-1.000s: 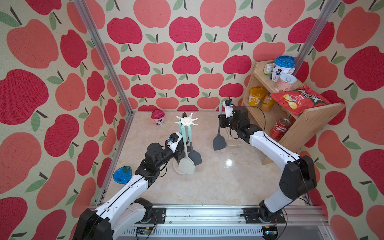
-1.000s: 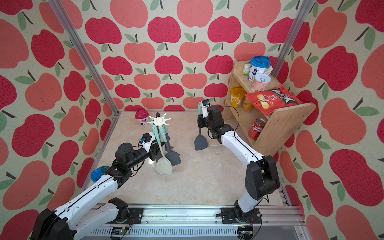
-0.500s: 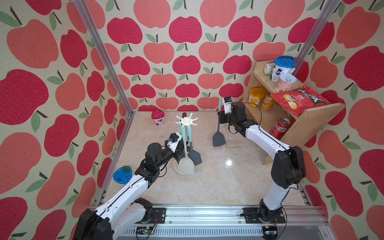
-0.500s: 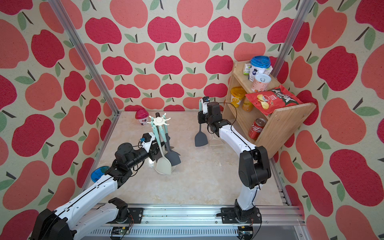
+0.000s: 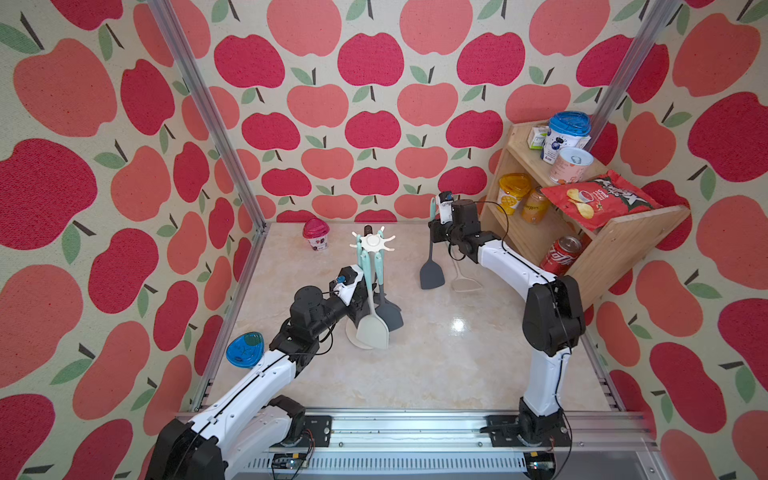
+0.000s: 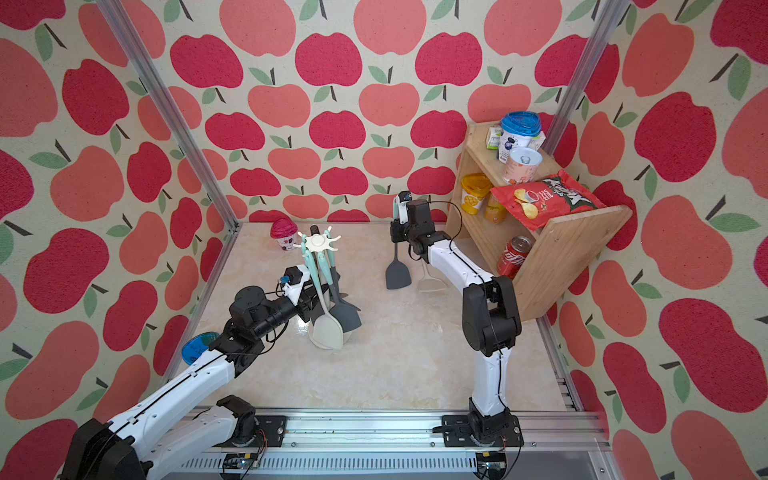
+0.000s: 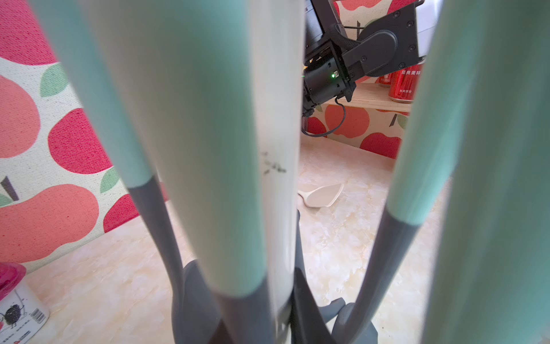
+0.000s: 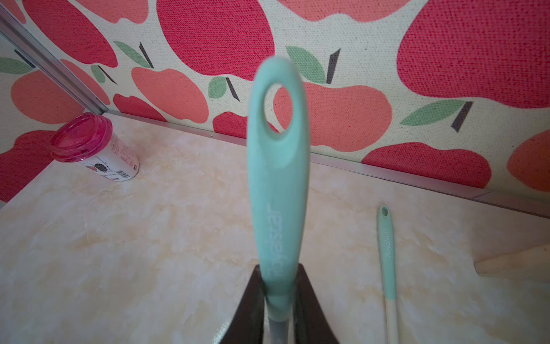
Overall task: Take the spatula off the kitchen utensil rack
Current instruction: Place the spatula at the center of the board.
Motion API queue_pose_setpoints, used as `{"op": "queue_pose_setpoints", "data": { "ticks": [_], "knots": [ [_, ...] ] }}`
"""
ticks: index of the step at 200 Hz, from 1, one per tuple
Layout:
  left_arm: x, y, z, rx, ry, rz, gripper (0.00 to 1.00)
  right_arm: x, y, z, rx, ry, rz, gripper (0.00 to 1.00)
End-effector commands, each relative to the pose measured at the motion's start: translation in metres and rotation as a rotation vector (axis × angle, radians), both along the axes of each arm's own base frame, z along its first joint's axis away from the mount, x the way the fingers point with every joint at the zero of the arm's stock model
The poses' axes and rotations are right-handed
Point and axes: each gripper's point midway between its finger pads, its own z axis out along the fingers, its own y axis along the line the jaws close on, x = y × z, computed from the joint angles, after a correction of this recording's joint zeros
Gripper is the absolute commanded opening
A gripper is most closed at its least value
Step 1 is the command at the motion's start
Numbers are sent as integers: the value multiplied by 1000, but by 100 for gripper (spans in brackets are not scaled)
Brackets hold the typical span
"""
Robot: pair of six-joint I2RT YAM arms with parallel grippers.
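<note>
Right wrist view: right claw (image 8: 279, 297) clamps the grey spatula (image 8: 278, 178); both top views show it well clear of the kitchen utensil rack (image 5: 372, 242), left claw (image 5: 360, 305) at its pole, grip unclear. Unhooking looks done; next, lower it to the desk (image 5: 436, 374).
</note>
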Motion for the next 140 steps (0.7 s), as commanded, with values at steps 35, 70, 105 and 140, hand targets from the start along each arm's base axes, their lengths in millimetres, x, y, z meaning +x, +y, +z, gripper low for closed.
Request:
{"op": "queue_pose_setpoints", "data": {
  "ticks": [35,70,105,140],
  "knots": [
    [-6,9,-67,151,159,23,0,23,-4,-20,55,61,-22,0],
    [-6,10,-67,154,156,28,0,30,-5,-36,46,75,-37,0],
    [-6,10,-68,154,160,28,0,40,-3,-47,45,98,-43,0],
    [-6,10,-69,154,161,29,0,50,-2,-59,44,119,-52,0]
  ]
}}
